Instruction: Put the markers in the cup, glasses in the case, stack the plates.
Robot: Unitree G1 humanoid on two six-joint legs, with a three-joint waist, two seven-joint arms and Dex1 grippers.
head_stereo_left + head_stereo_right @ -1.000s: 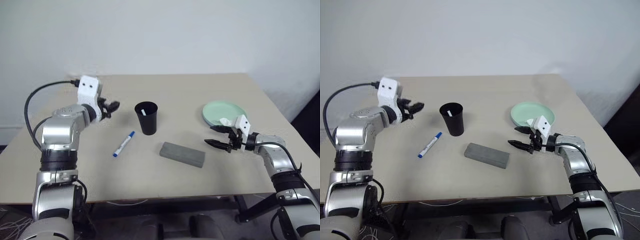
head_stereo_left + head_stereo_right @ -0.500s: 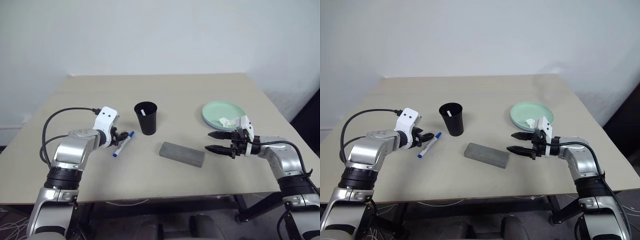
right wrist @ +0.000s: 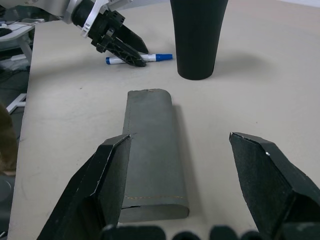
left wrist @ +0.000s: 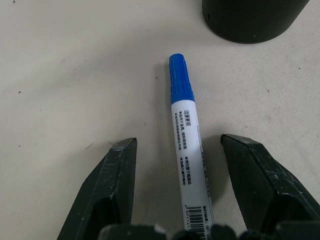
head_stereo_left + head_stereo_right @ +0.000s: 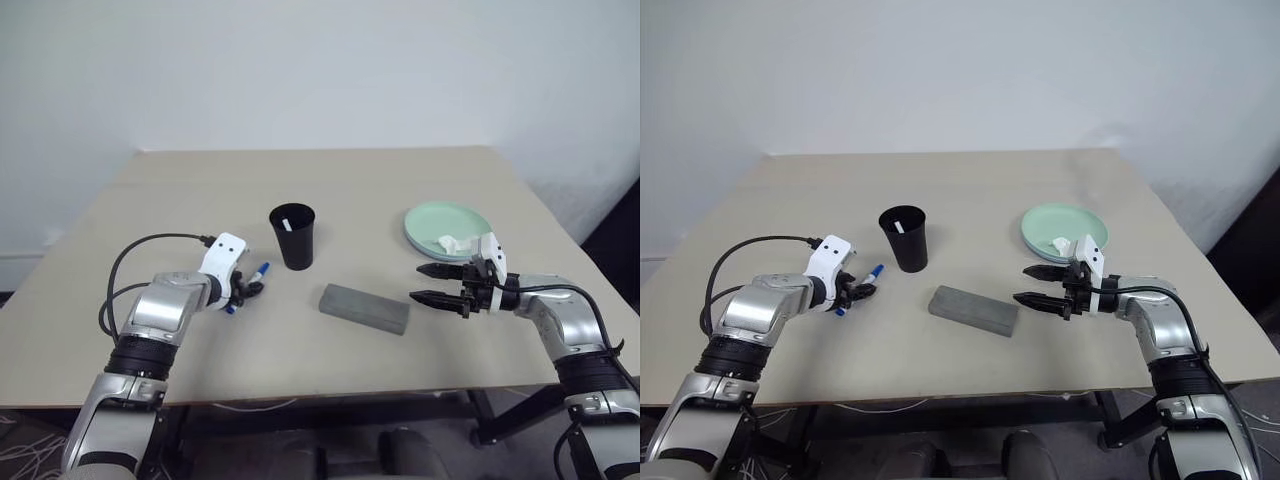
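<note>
one marker shows white inside the cup (image 5: 292, 236) and the plates (image 5: 447, 228) sit stacked, the case (image 5: 365, 308) lies closed, while the left gripper (image 4: 182, 165), jaws open, straddles the blue-capped marker (image 4: 187, 145) flat on the bench (image 5: 350, 190) beside the cup, ungrasped; the right gripper (image 3: 192, 170) hangs wide and empty by the case.

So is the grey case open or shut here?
Shut. The case lies flat on the table, lid down, its seam closed, just beyond the right hand's open fingers.

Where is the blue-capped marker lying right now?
In the head views the marker lies flat on the table, left of the black cup, between the open fingers of the left pincer.
</note>
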